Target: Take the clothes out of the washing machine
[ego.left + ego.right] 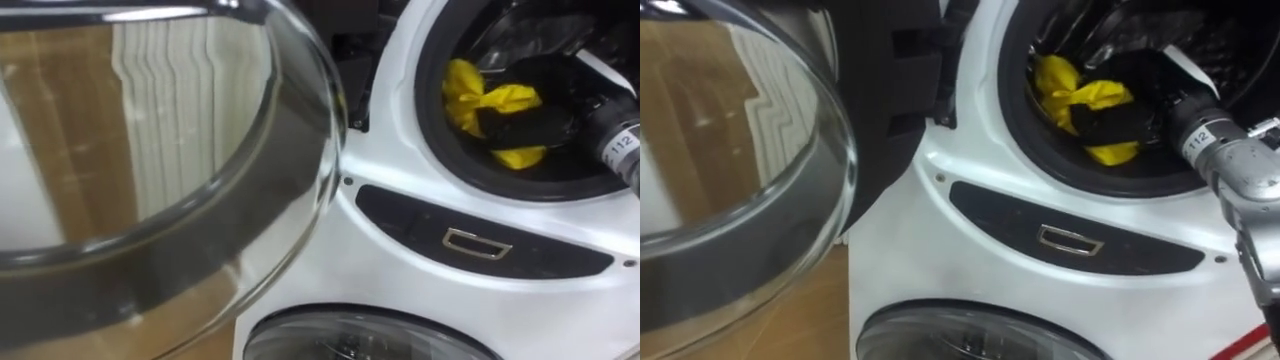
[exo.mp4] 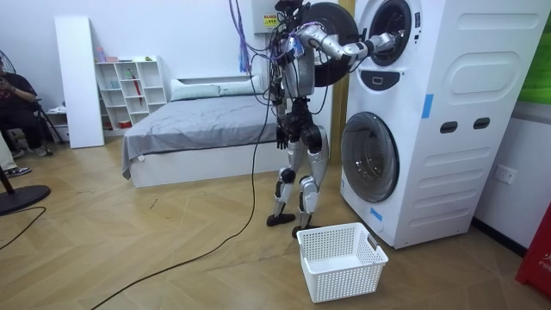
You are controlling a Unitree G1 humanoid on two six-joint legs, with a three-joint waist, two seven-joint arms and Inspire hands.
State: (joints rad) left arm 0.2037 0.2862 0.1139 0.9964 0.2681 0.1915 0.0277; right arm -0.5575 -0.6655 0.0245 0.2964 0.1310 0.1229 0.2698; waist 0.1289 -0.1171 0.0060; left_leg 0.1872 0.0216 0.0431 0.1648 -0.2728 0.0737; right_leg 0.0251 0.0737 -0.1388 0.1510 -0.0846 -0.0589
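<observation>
While the robot is standing upright close in front of a stacked white washing machine point(image 2: 448, 120), its right arm is reaching level into the upper drum point(image 1: 560, 25). Inside the drum, the right robot hand point(image 1: 525, 125) is closing its dark fingers round a crumpled yellow garment point(image 1: 465, 95), and yellow cloth is showing both above and below those fingers. The garment is lying at the front of the drum, just behind the round opening. The left robot hand point(image 2: 282, 136) is hanging at the robot's side; it is open. The upper glass door point(image 1: 200, 130) is standing swung open on the robot's left. Below the opening, a dark panel point(image 1: 420, 215) is running across the white front, and beneath it the lower door point(image 1: 360, 340) is staying closed. A white laundry basket point(image 2: 340, 275) is sitting on the wooden floor point(image 2: 172, 250) near the robot's feet. Behind the robot, a bed point(image 2: 198, 116) and a white shelf unit point(image 2: 129, 86) are standing along the wall, and a person point(image 2: 19, 103) is sitting at the room view's left edge.
</observation>
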